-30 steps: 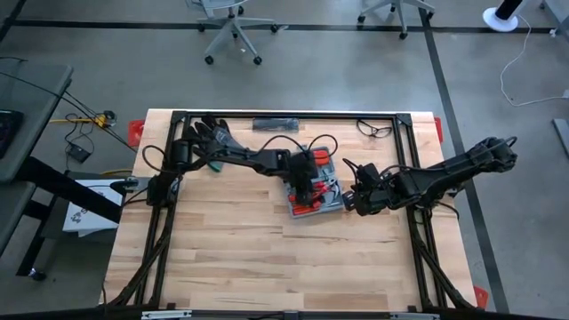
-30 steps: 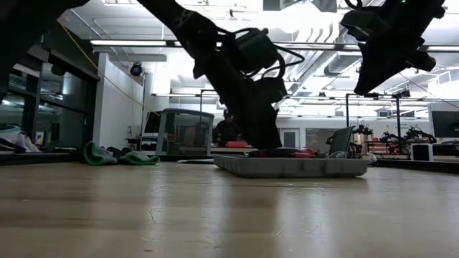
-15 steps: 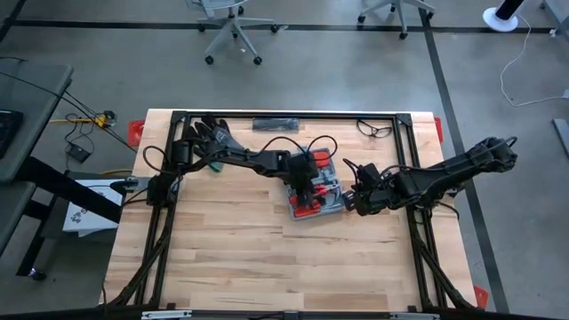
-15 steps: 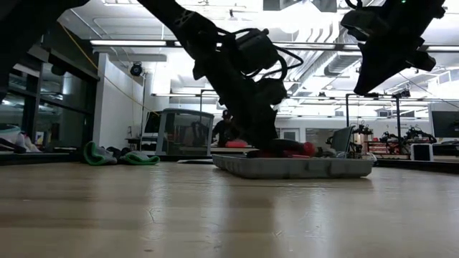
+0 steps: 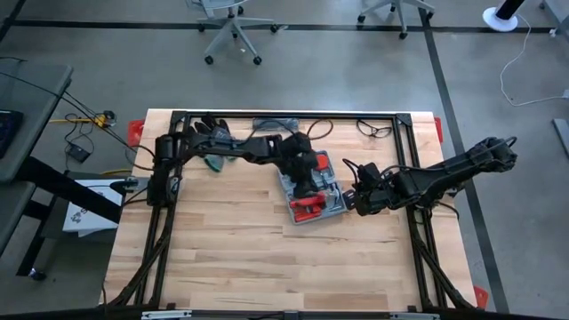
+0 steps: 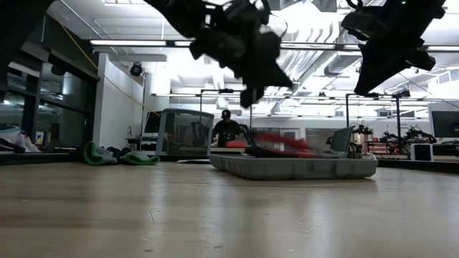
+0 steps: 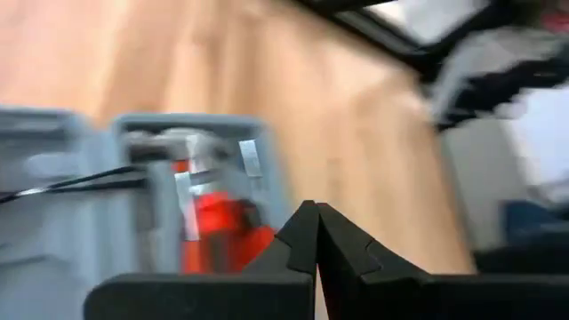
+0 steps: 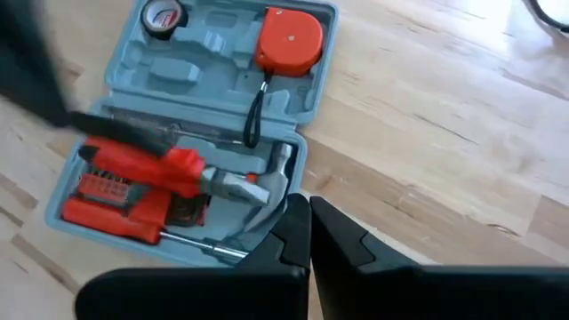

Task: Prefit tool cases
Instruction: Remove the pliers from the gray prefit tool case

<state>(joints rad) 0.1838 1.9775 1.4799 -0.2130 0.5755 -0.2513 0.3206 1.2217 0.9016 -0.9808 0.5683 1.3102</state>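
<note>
Your left gripper [image 6: 247, 89] hangs above the open tool case [image 5: 311, 188] — fingers pressed together, empty; right gripper [image 5: 356, 200] likewise waits beside it.

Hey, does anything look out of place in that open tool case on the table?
Yes. In the open blue-grey plastic clamshell tool case, the red-handled pliers lie slanted across the recesses, apparently not seated.
</note>
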